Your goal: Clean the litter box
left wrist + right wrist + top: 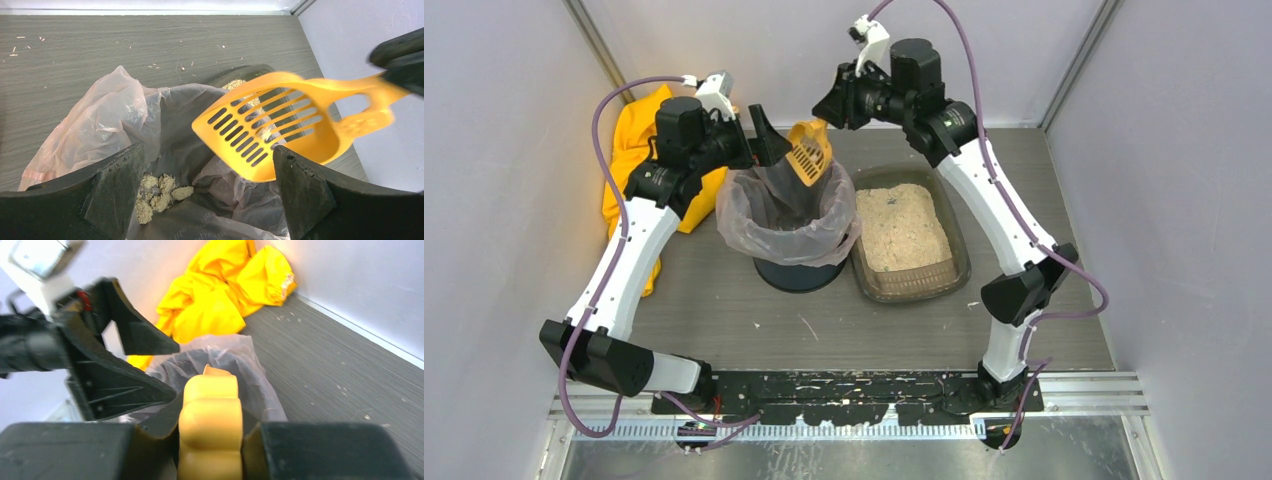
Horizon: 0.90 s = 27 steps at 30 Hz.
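Observation:
The litter box [959, 235], a shallow dark tray of beige litter, lies right of the round bin [796, 225] lined with a clear bag. My right gripper [832, 112] is shut on the handle of the orange slotted scoop [809, 155] and holds it tilted over the bin's far rim. In the right wrist view the handle [210, 425] sits between my fingers. My left gripper [769, 140] is open and empty above the bin's back left edge. In the left wrist view the scoop [270, 122] hangs over the bag, with several litter clumps [157, 192] at the bottom.
A crumpled yellow cloth [639, 165] lies in the back left corner behind the left arm. Grey walls close in on the left, back and right. Litter crumbs are scattered on the table near the tray's front [972, 303].

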### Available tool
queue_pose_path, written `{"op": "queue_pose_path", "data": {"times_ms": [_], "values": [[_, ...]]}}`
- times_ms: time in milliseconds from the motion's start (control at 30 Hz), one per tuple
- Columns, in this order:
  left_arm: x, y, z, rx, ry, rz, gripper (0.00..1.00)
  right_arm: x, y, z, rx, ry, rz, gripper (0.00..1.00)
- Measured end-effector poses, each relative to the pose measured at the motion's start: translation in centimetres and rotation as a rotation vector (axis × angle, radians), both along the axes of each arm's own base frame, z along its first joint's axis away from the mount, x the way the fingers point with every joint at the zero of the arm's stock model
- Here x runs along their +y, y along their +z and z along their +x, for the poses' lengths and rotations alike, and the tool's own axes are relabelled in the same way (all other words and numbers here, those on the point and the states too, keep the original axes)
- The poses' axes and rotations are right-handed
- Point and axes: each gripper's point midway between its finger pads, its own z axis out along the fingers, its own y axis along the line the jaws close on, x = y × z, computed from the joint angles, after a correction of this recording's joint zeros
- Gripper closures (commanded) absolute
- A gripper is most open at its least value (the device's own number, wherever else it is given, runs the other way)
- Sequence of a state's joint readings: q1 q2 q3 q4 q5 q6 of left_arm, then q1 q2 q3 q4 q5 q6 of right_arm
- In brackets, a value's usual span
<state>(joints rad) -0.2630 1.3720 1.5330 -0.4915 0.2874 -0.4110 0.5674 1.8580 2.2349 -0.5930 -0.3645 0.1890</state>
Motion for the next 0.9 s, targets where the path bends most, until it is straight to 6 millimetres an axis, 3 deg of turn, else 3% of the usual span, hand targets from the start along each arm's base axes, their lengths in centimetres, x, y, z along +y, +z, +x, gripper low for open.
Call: {"op": "queue_pose_path", "data": {"times_ms": [67,167,267,367,500,700,800,900], "values": [[0.0,0.0,0.0,0.0,0.0,0.0,0.02,-0.5,1.3,-0.1,0.007,0.013,0.076,0.99],[0.0,0.0,0.0,0.0,0.0,0.0,0.02,-3.0,3.0,0.9,0.053,0.003,0.238,0.99],[0.0,0.0,0.0,0.0,0.001,0.0,0.02,-8.6,4.3,3.9,0.087,-0.067,0.44,0.99],[0.1,0.0,0.0,0.0,0.003,0.0,0.02,-13.8,3.7,6.4,0.129,-0.137,0.594,0.99],[0.1,0.0,0.0,0.0,0.002,-0.001,0.02,-20.2,1.0,8.2,0.217,-0.234,0.75,0.99],[-0.2,-0.1,0.1,0.012,-0.004,-0.017,0.02,-24.2,-1.6,6.4,0.301,-0.299,0.83,0.99],[-0.4,-0.2,0.2,0.02,-0.006,-0.034,0.01,-24.9,-2.2,5.0,0.3,-0.314,0.813,0.99],[-0.7,-0.1,0.3,0.023,-0.006,-0.061,0.0,-24.8,-4.2,3.8,0.318,-0.328,0.771,0.99]]}}
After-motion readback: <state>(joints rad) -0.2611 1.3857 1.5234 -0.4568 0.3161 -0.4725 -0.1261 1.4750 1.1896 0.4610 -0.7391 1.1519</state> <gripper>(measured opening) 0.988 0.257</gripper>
